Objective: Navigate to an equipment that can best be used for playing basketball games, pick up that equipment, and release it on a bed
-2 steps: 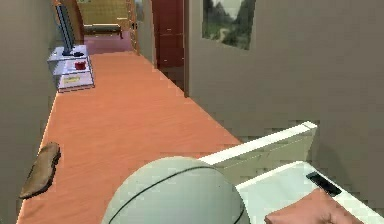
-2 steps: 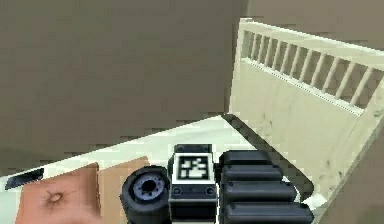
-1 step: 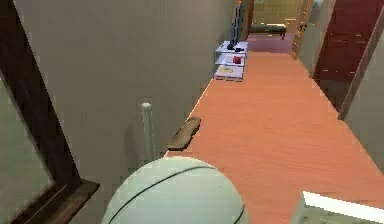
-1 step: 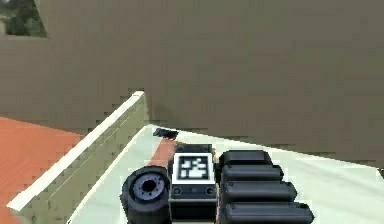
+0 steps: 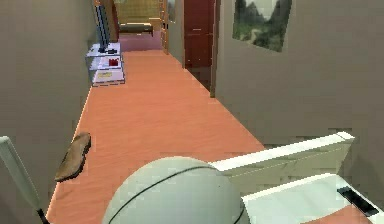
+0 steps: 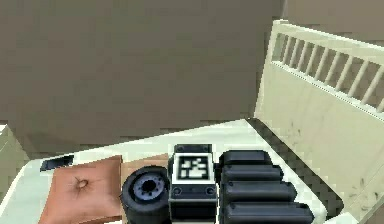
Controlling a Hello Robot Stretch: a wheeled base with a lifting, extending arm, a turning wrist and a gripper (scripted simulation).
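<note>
A bed with a white mattress [image 6: 130,145] and a white slatted headboard [image 6: 320,75] lies across the lower half of the arm side view. The dark arm [image 6: 262,185] reaches over it from the bottom edge, with a white marked square [image 6: 193,165] at its end. Left of the square is the gripper's dark round body [image 6: 147,192], right beside a brown pillow [image 6: 85,188] on the mattress. The gripper holds a pale round ball. In the forward view the bed's white frame [image 5: 290,155] crosses the lower right corner.
A dark phone [image 6: 57,162] lies on the mattress, seen again as a phone [image 5: 358,199] in the forward view. The pale round ball [image 5: 175,192] sits at bottom centre. The hallway has a brown object [image 5: 73,157] on the floor, a low white table [image 5: 107,68], a painting [image 5: 263,22] and a red-brown door [image 5: 199,30].
</note>
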